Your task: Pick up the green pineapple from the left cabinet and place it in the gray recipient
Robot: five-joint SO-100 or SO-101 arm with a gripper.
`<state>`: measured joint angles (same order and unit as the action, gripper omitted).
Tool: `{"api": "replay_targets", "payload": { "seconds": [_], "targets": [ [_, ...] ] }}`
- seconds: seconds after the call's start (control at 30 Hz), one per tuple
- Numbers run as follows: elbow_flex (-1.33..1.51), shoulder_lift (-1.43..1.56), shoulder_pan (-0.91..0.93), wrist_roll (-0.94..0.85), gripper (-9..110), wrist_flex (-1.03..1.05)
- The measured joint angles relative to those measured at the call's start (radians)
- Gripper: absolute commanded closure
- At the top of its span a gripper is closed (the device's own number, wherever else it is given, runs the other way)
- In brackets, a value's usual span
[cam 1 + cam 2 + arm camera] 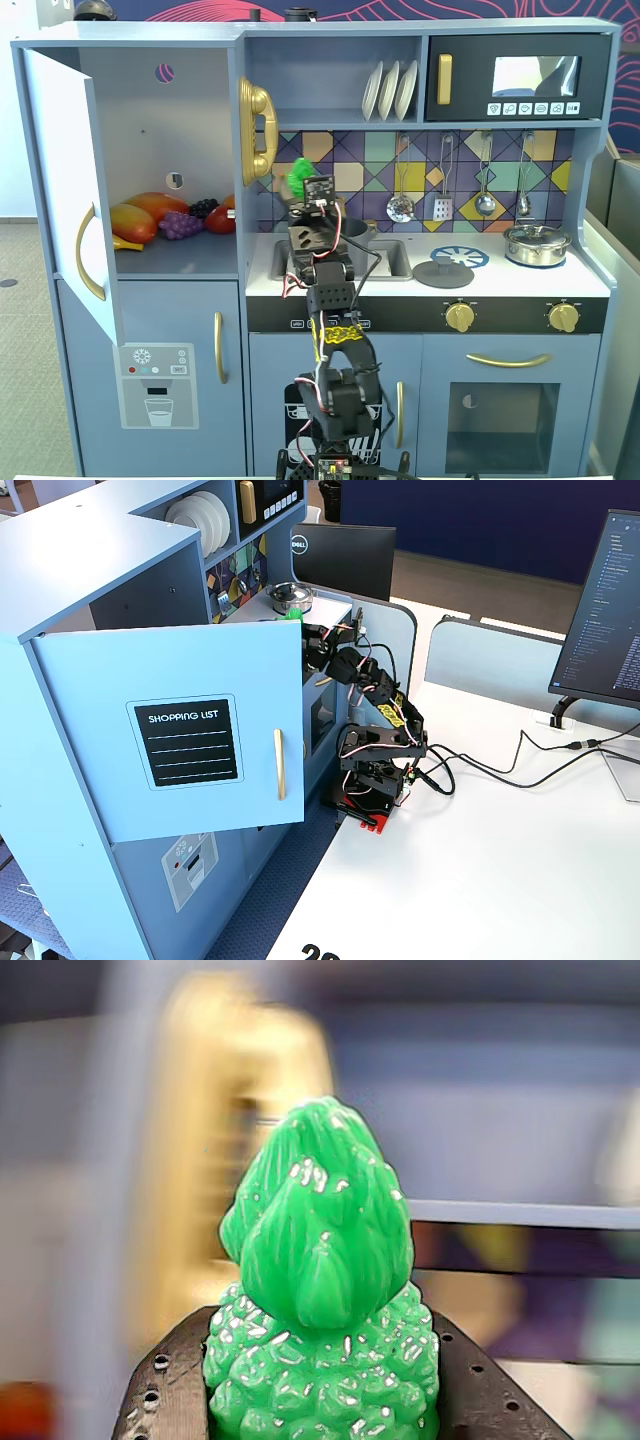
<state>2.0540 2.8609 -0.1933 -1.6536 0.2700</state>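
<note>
Several toy fruits (pixel 160 215) lie on the shelf of the open left cabinet (pixel 150 150). We see our gripper (pixel 320 1400) clamped on the green pineapple (pixel 322 1290), fingers (pixel 165 1385) pressing its sides, raised above the sink where the gray pot (pixel 352 232) sits, partly hidden.
</note>
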Motion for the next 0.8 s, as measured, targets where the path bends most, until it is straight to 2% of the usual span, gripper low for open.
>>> {"api": "replay_targets", "payload": {
  "seconds": [0.37,0.8],
  "targets": [
    [0.002,-0.328,0.169,0.003,102,-0.183],
    [-0.109,-0.643,0.224,0.003,102,-0.199]
  ]
}}
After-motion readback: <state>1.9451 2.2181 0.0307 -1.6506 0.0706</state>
